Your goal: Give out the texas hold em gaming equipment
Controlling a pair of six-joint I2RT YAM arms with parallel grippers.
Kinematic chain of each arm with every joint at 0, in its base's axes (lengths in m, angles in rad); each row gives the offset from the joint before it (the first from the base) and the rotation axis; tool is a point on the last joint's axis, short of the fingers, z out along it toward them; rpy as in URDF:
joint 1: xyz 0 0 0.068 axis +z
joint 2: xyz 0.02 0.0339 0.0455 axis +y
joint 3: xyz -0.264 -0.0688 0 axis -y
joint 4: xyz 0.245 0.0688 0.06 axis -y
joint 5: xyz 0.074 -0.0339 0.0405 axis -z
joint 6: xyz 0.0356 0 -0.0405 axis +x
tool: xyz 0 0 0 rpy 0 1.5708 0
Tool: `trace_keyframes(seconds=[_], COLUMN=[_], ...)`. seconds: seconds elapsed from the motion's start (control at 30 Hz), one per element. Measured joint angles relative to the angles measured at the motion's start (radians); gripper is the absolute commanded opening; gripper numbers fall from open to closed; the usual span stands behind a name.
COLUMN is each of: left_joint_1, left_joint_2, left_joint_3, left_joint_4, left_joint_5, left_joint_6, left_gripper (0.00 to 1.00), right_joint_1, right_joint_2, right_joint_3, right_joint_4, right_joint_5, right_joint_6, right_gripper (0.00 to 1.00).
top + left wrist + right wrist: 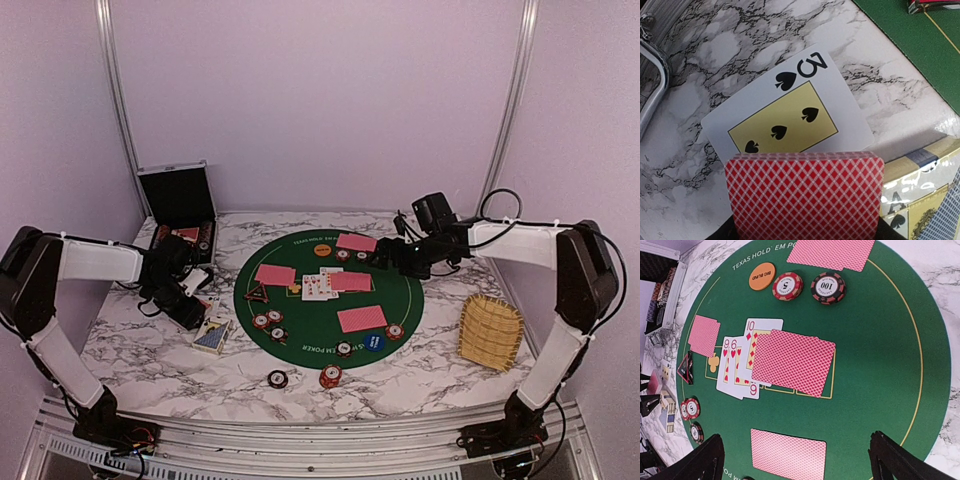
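My left gripper (190, 300) is shut on a deck of red-backed cards (805, 195), held just above the marble left of the green round mat (400, 300). Beneath the deck a three of spades (790, 115) lies face up. My right gripper (797, 465) hangs open over the mat's far right, above a face-down card (788, 454). More face-down cards (794, 361) and several face-up cards (737, 370) lie mid-mat. An orange button (762, 276), a red chip (787, 285) and a dark chip (828, 288) lie at the far edge. A dark triangular marker (686, 367) lies at the left.
An open black case (180, 205) stands at the back left, a wicker tray (490, 332) on the right. A card box (212, 335) lies beside the left gripper. Two chips (277, 379) (331, 376) lie on the marble in front of the mat, a blue chip (375, 342) on it.
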Motion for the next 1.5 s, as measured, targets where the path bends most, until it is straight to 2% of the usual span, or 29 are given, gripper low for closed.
trace_keyframes(seconds=[0.3,0.43,0.57,0.73,1.07,1.2,1.3,1.5], left_joint_1=[-0.017,-0.017,-0.017,-0.013,0.001,0.002,0.004,0.007], left_joint_2=[0.006,0.008,0.01,0.016,0.021,0.021,0.021,0.021], left_joint_3=[0.0,0.0,0.0,0.005,0.005,0.005,0.005,0.004], left_joint_4=[0.005,0.005,0.006,0.01,0.03,0.031,0.034,0.038], left_joint_5=[0.042,0.046,0.047,0.05,0.056,0.056,0.055,0.051], left_joint_6=[-0.032,-0.04,-0.049,-0.053,-0.06,-0.06,-0.06,-0.063], left_gripper=[0.01,0.11,0.15,0.25,0.67,0.74,0.87,0.89], right_joint_1=[0.0,0.0,0.0,0.002,0.003,0.004,0.004,0.004], right_joint_2=[0.0,0.0,-0.002,-0.011,-0.03,-0.032,-0.034,-0.039], right_joint_3=[-0.009,-0.011,-0.011,-0.011,-0.011,-0.011,-0.011,-0.011], right_joint_4=[0.0,-0.001,-0.002,-0.006,-0.008,-0.011,-0.014,-0.016], right_joint_5=[0.009,0.009,0.01,0.013,0.018,0.024,0.024,0.027], right_joint_6=[0.002,0.002,0.002,0.002,0.002,0.002,0.002,0.002], right_gripper=[0.99,0.99,0.99,0.99,0.99,0.99,0.99,0.99])
